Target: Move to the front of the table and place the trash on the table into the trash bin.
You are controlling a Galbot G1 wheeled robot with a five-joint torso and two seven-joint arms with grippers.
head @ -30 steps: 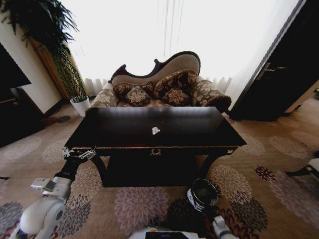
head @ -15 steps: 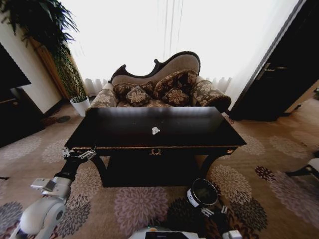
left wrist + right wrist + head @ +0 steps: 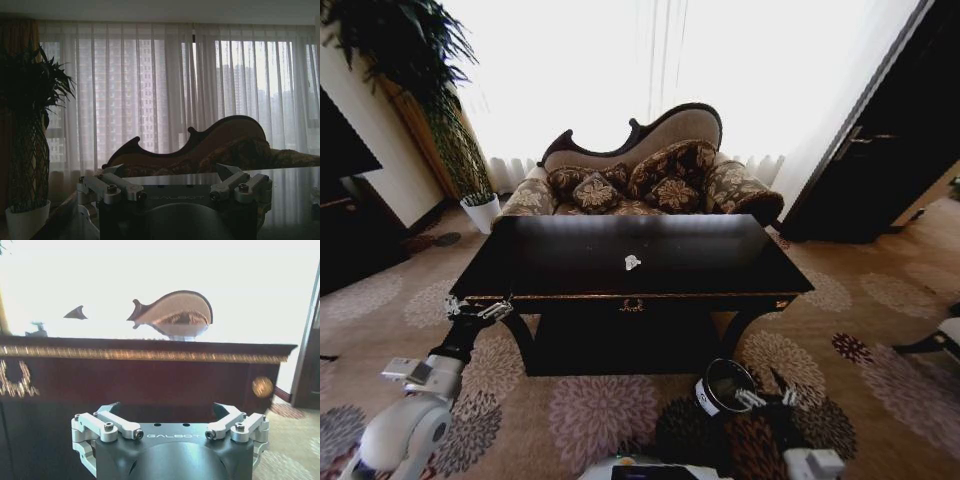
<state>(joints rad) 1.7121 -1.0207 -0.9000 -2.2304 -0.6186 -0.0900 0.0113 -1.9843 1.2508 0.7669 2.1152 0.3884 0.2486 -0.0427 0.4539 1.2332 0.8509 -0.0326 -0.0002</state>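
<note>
Table (image 3: pixel 720 262): dark and glossy, directly ahead of you. Trash (image 3: pixel 633 263), small, white and crumpled, lies near its front centre; what it is you cannot make out. Trash bin (image 3: pixel 712 398) stands on carpet before the table, partly hidden by the right gripper (image 3: pixel 766 399), jaws spread. Left gripper (image 3: pixel 478 310), also spread, sits at the table's front-left corner.

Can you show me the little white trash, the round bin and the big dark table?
Small white crumpled trash (image 3: pixel 633 263): head view, its middle.
Round dark maroon bin (image 3: pixel 704 398): head view, side label.
Large dark glossy wooden table (image 3: pixel 720 260): head view, bare top.
</note>
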